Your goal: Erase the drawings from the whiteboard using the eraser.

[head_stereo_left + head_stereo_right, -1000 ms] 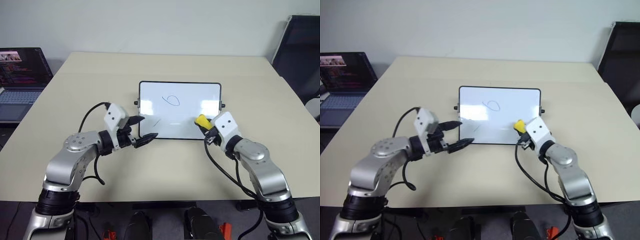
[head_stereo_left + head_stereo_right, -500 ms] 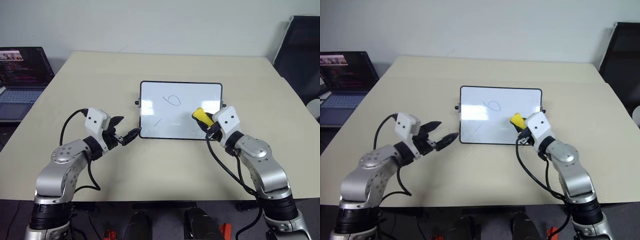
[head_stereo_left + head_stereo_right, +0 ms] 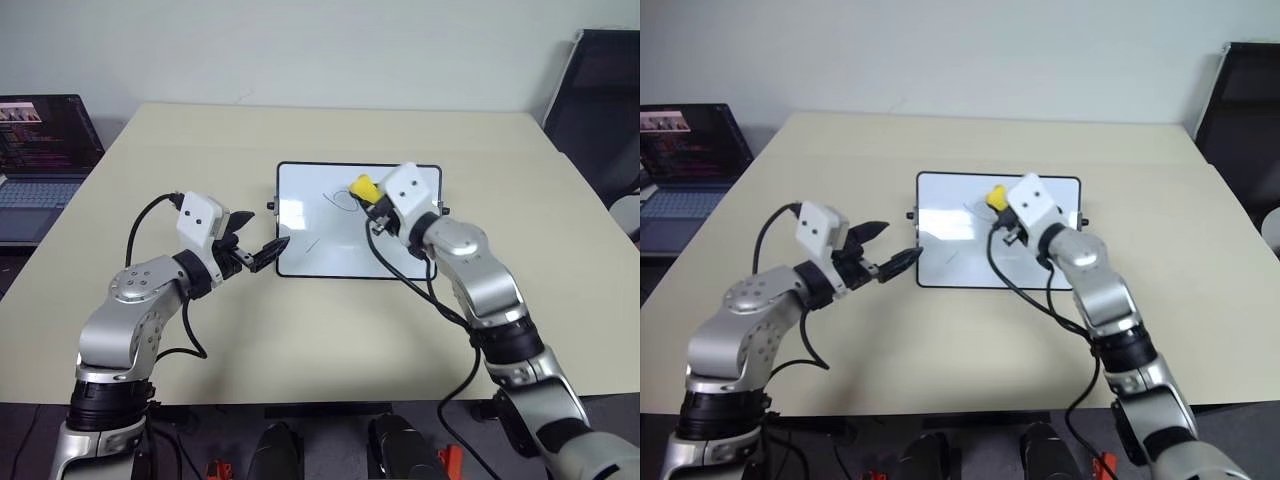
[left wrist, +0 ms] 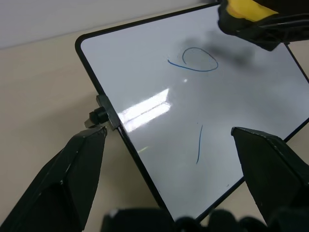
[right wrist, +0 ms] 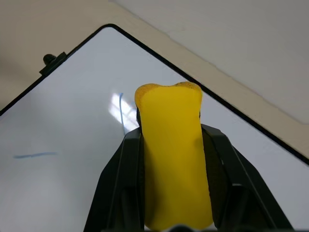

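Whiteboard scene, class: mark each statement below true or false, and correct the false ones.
1. The right claw grips the yellow eraser. True.
2. The whiteboard is wiped clean. False: an oval loop and a short slanted stroke remain.
3. The left claw is open and holds nothing. True.
4. The eraser lies on the table beside the board. False: it is held over the board near the loop.
5. A laptop sits at the table's right side. False: it is on the left.
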### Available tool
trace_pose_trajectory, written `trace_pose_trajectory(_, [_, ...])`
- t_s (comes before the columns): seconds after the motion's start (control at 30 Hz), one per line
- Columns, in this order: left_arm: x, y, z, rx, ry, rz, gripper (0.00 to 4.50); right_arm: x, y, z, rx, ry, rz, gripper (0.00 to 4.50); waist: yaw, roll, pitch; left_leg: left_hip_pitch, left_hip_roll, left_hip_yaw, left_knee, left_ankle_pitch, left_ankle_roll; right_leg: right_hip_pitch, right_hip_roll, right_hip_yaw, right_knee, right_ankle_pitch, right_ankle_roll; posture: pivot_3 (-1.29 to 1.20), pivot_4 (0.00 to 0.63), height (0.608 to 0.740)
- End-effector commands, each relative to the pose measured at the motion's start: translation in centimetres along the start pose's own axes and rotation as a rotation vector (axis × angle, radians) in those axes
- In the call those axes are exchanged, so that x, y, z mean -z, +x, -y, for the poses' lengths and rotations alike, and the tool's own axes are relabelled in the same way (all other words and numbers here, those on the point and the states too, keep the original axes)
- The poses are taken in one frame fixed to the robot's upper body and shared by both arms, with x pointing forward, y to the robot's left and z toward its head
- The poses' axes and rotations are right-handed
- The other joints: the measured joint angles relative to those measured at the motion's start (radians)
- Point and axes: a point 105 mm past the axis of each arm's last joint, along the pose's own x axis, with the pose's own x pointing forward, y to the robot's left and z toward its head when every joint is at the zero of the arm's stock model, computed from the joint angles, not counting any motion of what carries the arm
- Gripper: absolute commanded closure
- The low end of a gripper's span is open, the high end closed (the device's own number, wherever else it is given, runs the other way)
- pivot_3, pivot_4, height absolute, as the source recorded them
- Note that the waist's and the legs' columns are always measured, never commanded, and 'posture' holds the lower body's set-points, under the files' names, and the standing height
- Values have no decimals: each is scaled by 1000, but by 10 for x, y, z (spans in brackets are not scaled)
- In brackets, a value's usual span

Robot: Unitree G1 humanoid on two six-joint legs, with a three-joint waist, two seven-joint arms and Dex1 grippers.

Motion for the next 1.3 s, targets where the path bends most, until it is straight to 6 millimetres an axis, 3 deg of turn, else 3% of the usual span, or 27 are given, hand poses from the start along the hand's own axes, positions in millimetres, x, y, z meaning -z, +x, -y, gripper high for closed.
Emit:
trace_pose_trajectory(0.03, [-11,2,-2,-1,48,27,0,-10,14,-1,-1,-44,25,3266,0,0,0,0,0,0,-1,0,0,0,0,0,0,0,0,0,150,740])
trace_pose_trajectory(0.17, [-13,5,-1,9,53,26,0,0,30,-7,-28,-94,-33,3266,1,0,0,0,0,0,-3,0,0,-1,0,0,0,0,-1,0,150,740])
trace_pose_trajectory(0.37, [-12,4,2,19,52,23,0,17,33,-28,-167,-155,-114,3267,0,0,0,0,0,-1,-3,0,0,-1,0,0,1,0,0,0,150,740])
trace_pose_trajectory(0.53, [-11,5,3,26,52,22,0,-3,47,-10,-59,-204,-63,3267,-3,0,0,1,0,-1,-2,1,0,-1,1,0,4,0,0,0,150,740])
trace_pose_trajectory(0.67, [-11,5,5,31,50,23,0,-7,54,-8,-48,-240,-53,3267,-4,0,0,1,0,-1,-2,2,2,-2,1,0,4,0,-2,0,150,740])
trace_pose_trajectory(0.9, [-11,5,7,38,47,24,0,18,45,-36,-243,-307,-140,3267,-3,0,0,1,0,-1,-3,2,2,-2,1,-1,4,0,0,0,150,740])
trace_pose_trajectory(0.97, [-10,5,7,41,47,24,0,16,45,-28,-202,-323,-135,3267,-3,0,0,1,0,-2,-3,2,2,-2,1,-1,4,0,0,0,150,740])
trace_pose_trajectory(1.13, [-11,7,9,54,45,26,0,2,47,15,11,-335,-99,3268,1,0,0,1,0,-3,-2,2,2,-1,1,-1,5,0,-2,0,150,740])
trace_pose_trajectory(1.2, [-11,8,9,59,45,27,0,7,45,15,-2,-330,-114,3269,3,0,0,1,0,-3,-2,2,2,-1,1,-1,4,-1,-4,0,150,740])
trace_pose_trajectory(1.3, [-12,9,9,66,45,29,0,25,40,0,-120,-309,-176,3269,2,0,0,1,0,-3,-1,3,2,0,1,-1,4,-1,-4,0,150,740])
